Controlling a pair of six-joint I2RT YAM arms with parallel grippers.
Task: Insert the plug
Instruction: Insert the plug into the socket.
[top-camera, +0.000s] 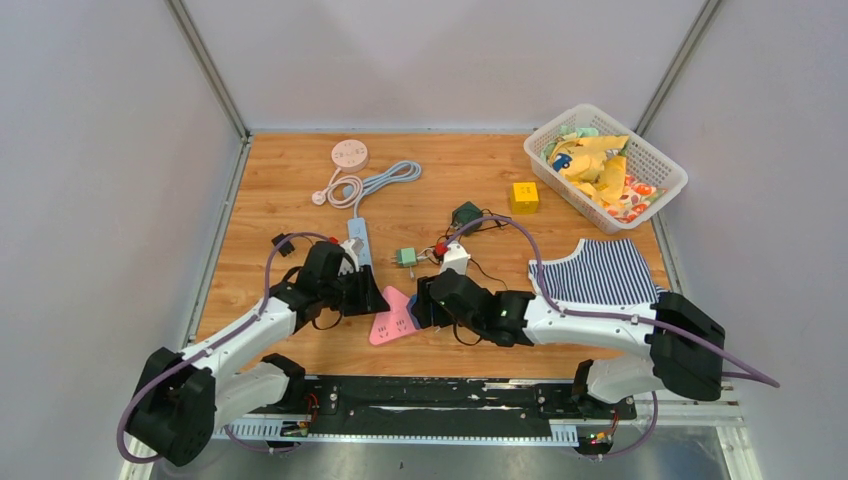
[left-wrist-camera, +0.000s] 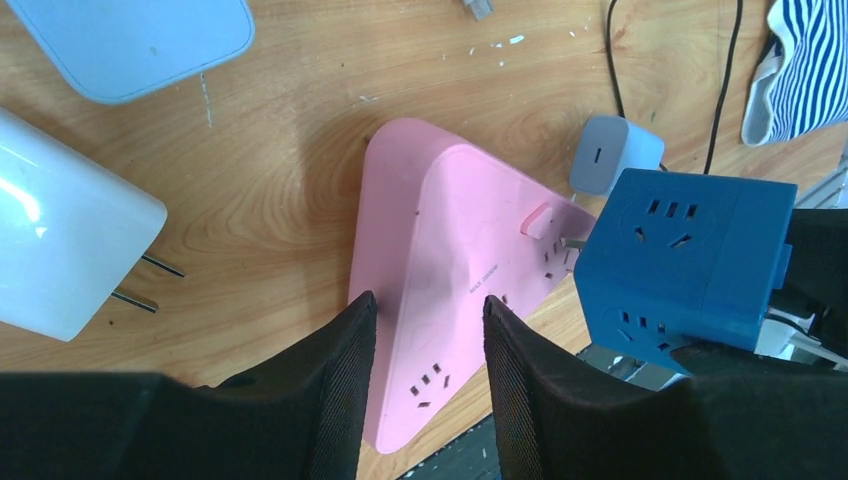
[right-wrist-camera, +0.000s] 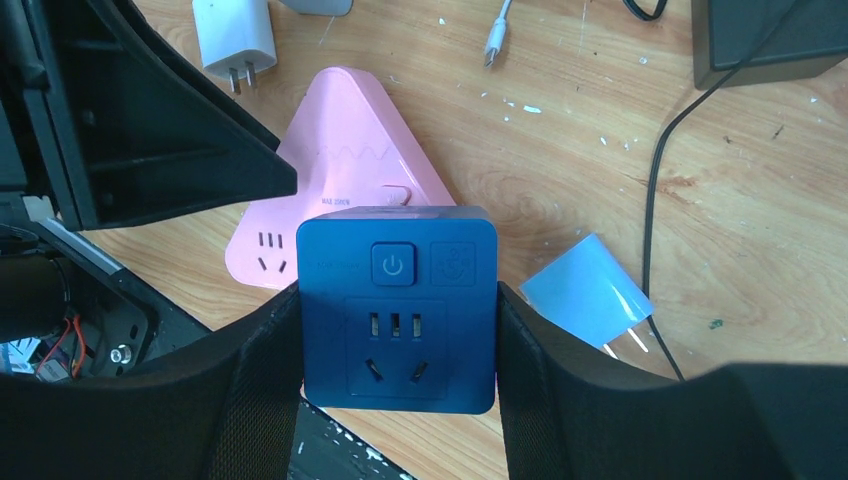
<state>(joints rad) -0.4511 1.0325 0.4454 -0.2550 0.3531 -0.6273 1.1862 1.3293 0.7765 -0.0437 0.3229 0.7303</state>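
Right tool holds blue cube beside pink socket.

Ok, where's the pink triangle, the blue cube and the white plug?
pink triangle (left-wrist-camera: 450, 240), left wrist view, middle of its top face.
blue cube (right-wrist-camera: 397, 300), right wrist view, front face under the power button.
white plug (right-wrist-camera: 233, 28), right wrist view, its body above the prongs.

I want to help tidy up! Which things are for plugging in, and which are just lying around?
For the job: blue cube socket, held by right gripper; pink triangle socket board.
Lying about: white basket, striped cloth, yellow block, white charger.
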